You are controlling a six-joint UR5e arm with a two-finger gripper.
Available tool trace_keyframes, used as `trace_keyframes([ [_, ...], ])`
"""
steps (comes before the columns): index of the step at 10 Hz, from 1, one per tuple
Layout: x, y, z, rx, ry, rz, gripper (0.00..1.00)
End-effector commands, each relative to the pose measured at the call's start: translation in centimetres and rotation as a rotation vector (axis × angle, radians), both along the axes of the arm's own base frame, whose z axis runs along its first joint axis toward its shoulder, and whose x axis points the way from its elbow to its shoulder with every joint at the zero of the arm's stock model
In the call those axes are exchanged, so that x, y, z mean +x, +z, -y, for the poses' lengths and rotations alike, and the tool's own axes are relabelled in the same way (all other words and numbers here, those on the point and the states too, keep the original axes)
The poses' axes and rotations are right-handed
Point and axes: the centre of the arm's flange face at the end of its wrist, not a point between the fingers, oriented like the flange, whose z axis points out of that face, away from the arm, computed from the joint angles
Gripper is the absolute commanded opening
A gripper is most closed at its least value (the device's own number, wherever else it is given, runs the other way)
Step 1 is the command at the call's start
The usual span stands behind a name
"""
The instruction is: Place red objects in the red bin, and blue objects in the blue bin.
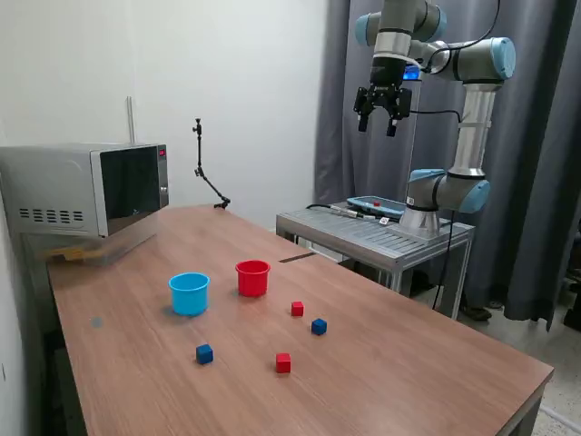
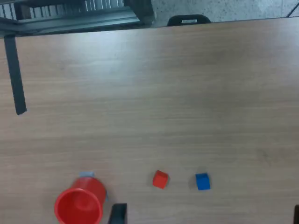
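On the wooden table (image 1: 408, 354) stand the red bin (image 1: 252, 277), a small red cup, and to the exterior view's left of it the blue bin (image 1: 189, 293), a light blue cup. Two red cubes (image 1: 297, 309) (image 1: 283, 362) and two dark blue cubes (image 1: 319, 326) (image 1: 204, 353) lie loose in front of the cups. My gripper (image 1: 379, 121) hangs high above the table's far edge, open and holding nothing. The wrist view looks down on the red bin (image 2: 79, 205), one red cube (image 2: 160, 179) and one blue cube (image 2: 202, 181); two dark fingertips show at the frame edge.
A microwave (image 1: 86, 186) sits at the table's far corner on the exterior view's left. A metal stand (image 1: 372, 232) carrying the arm's base is behind the table. A thin black bracket (image 1: 207, 173) rises at the back edge. A strip of black tape (image 2: 15, 74) lies on the wood.
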Motion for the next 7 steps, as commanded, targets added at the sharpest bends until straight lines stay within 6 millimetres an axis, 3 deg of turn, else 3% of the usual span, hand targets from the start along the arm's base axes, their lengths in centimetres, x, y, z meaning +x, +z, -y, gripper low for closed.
trace_keyframes([
  [1, -1.3, -1.6, 0.1, 0.001, 0.003, 0.027, 1.0],
  [7, -8.5, -3.9, -0.9, 0.024, 0.046, -0.045, 1.0],
])
